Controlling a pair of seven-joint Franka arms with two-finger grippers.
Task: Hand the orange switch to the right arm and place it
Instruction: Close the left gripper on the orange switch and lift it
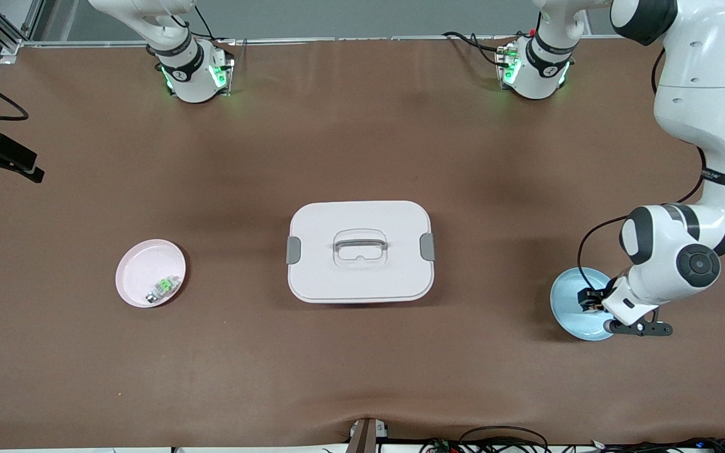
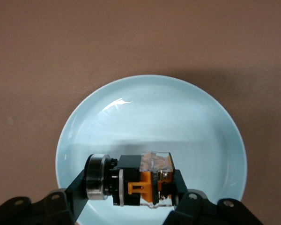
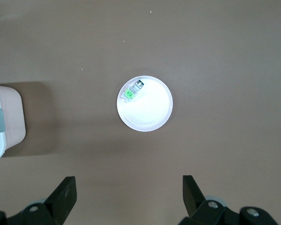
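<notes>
The orange switch (image 2: 140,183), a tiny black block with an orange middle and a dark round end, lies sideways between my left gripper's (image 2: 131,185) fingers, which press on its two ends. It is over the light blue plate (image 2: 150,117) at the left arm's end of the table. I cannot tell whether it still touches the plate. The front view shows the switch (image 1: 589,300) at the left gripper (image 1: 592,303) over that plate (image 1: 565,302). My right gripper (image 3: 129,192) is open and empty, high over the table near the pink plate (image 3: 150,112), and shows at the left edge of the front view.
The pink plate (image 1: 142,264) at the right arm's end holds a small green-and-clear part (image 1: 162,288). A white lidded box (image 1: 360,250) with a handle and grey clips stands mid-table, and shows at the edge of the right wrist view (image 3: 2,122).
</notes>
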